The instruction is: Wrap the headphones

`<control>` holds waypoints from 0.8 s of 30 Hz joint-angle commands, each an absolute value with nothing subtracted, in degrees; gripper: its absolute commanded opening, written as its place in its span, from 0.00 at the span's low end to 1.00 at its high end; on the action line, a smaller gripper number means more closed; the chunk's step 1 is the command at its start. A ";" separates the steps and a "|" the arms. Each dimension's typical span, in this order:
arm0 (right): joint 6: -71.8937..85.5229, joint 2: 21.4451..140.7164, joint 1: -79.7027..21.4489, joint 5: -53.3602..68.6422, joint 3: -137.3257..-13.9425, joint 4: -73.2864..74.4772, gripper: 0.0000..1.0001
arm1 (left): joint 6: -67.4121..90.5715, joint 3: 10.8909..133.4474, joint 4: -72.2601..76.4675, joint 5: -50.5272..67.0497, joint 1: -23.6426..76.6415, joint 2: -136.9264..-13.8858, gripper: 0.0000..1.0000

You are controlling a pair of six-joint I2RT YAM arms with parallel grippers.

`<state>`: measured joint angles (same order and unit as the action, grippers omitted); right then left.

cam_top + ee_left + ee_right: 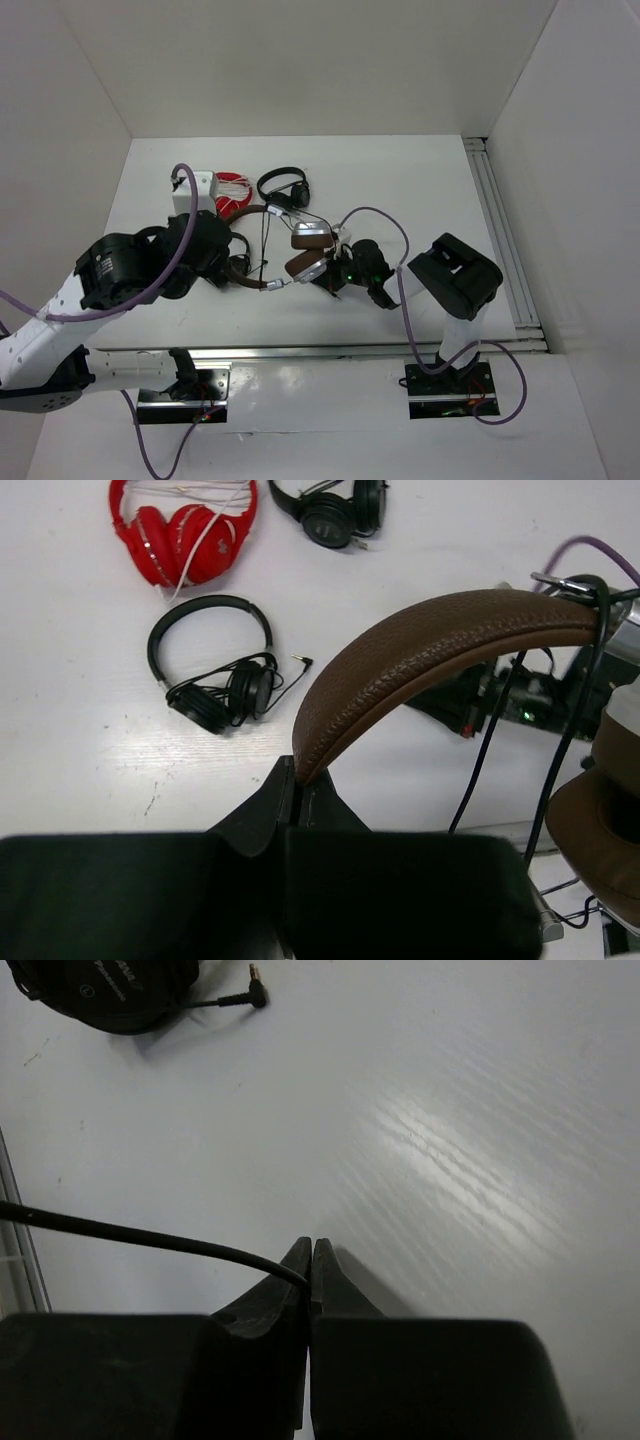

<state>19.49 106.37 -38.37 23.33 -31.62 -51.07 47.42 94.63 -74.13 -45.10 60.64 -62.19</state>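
The headphones (pixel 308 250) hang above mid-table, their silver-and-brown earcups side by side and the dark brown headband (pixel 430 640) arching off to the left. My left gripper (pixel 297 772) is shut on the middle of that headband. The headphones' thin black cable (pixel 150 1240) runs in from the left of the right wrist view and ends between the jaws of my right gripper (pixel 311 1250), which is shut on it just above the white table. In the top view the right gripper (pixel 332 272) sits right beside the earcups.
A red pair with a white cord (pixel 180 535) and a small black pair (pixel 330 510) lie at the back. Another black pair (pixel 215 670) lies near the left arm. A white box (pixel 195 190) is mounted on the left arm's gripper. A metal rail (pixel 505 240) runs along the right edge.
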 commanded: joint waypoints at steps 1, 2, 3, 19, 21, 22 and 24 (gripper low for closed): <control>22.14 102.23 -40.85 15.32 -26.73 -52.90 0.00 | 54.13 97.38 -71.89 -50.62 58.10 -61.61 0.00; 23.98 98.13 -42.35 9.64 -23.93 -52.91 0.00 | 54.14 97.38 -70.33 -51.41 56.18 -61.61 0.00; 24.95 95.91 -44.10 6.27 -22.69 -52.30 0.00 | 54.14 97.38 -69.18 -51.42 55.03 -61.61 0.00; 23.40 72.07 -88.67 -28.91 -39.36 -7.22 0.00 | 47.81 88.08 -53.88 -36.65 30.41 -76.55 0.00; 21.72 71.54 -89.73 -29.53 -42.35 -3.35 0.00 | 48.33 84.57 -53.26 -37.44 30.41 -76.55 0.00; 20.93 71.54 -89.74 -29.53 -45.41 -2.12 0.00 | 48.34 83.59 -52.74 -38.14 30.41 -77.16 0.00; 18.11 71.54 -90.35 -30.23 -50.33 2.18 0.00 | 46.68 81.66 -52.73 -38.14 30.41 -77.78 0.00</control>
